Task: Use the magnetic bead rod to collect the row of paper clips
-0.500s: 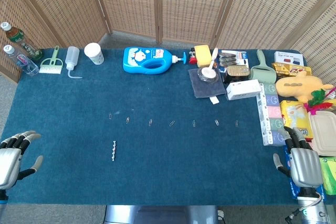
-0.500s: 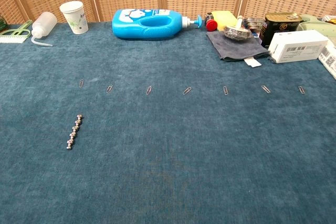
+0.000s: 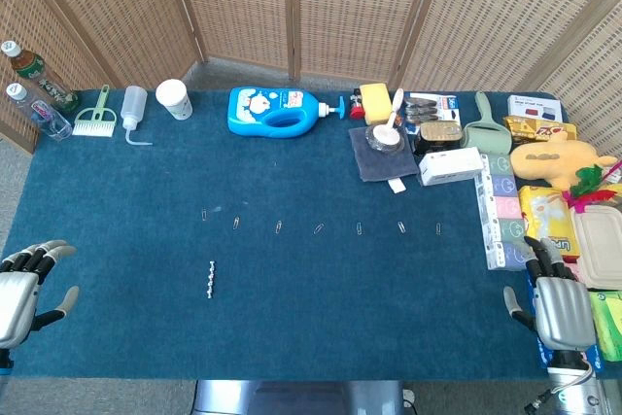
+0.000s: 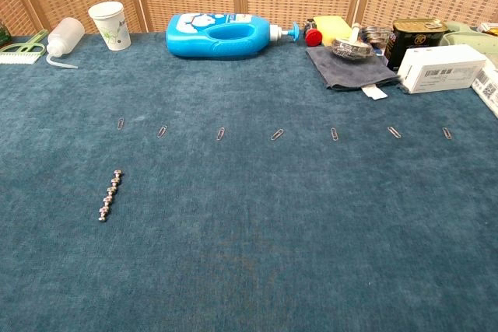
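The rod (image 3: pixel 210 280) lies well apart from both hands, left (image 3: pixel 21 291) and right (image 3: pixel 558 303), fingers spread, holding nothing.

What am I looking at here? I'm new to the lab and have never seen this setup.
Two cameras on one robot. The head view looks down on a blue table; the chest view looks across it from lower down. The metal shapes at the near corners are the robot's left hand and right hand, both holding nothing, fingers apart. On the cloth lie a row of paper clips and, nearer, a magnetic bead rod. Household clutter, including a blue detergent bottle, lines the far and right edges.
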{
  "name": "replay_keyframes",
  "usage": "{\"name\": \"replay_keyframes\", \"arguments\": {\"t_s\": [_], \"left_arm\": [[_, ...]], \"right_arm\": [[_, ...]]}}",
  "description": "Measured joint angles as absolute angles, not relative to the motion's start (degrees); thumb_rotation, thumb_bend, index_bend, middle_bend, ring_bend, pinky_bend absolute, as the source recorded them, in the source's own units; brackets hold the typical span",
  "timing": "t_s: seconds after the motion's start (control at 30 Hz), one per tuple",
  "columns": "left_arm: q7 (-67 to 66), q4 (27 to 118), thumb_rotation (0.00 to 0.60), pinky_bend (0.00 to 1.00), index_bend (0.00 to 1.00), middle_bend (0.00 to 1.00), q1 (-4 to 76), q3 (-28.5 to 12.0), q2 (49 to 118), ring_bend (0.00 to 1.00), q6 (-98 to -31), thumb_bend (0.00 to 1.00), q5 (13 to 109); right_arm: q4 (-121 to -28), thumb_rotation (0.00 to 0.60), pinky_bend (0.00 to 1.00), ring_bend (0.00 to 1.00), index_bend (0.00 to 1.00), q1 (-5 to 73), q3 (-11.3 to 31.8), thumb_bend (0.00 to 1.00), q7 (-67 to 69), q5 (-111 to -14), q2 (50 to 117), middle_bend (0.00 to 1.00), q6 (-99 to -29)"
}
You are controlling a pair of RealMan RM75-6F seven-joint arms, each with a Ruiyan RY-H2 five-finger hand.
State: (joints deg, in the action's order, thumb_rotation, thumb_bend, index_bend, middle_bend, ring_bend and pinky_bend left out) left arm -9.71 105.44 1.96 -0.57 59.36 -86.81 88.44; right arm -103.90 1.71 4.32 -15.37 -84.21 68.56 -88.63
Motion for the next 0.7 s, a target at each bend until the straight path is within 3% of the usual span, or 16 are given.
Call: {"name": "replay_keyframes", "arguments": {"t_s": [0.37,0.47,0.53,0.7], "left_arm": [[-9.0,102.3,0.541,0.26,0.2,0.27,5.1,-0.1,58.4,0.23,-82.8,0.31,91.5],[-9.4,101.4,0.554,0.38,0.19,0.26,7.3,-0.2,58.1,0.26,-80.3,0.3,93.4],[-10.0,100.8,0.581,0.51,0.2,0.28,9.1,-0.3,58.1,0.31,-78.6,0.26,94.6],[-13.3,99.5,0.6,0.71,0.27,0.41,12.5,-0.9,59.3,0.46,-76.1,0.16,97.8]], "right_arm": [[-104.7,0.6,0.35,0.09,0.18,0.0,3.7,0.39,-15.5,-84.9,68.1,0.18,-91.1],[-104.8,0.6,0.35,0.09,0.18,-0.6,3.5,0.39,-15.3,-85.1,67.8,0.18,-91.8],[-105.0,0.6,0.35,0.09,0.18,-1.0,3.4,0.39,-15.3,-85.2,67.7,0.18,-92.3],[-105.3,0.6,0.35,0.09,0.18,-1.5,3.4,0.39,-15.4,-85.3,67.2,0.18,-92.9]]}}
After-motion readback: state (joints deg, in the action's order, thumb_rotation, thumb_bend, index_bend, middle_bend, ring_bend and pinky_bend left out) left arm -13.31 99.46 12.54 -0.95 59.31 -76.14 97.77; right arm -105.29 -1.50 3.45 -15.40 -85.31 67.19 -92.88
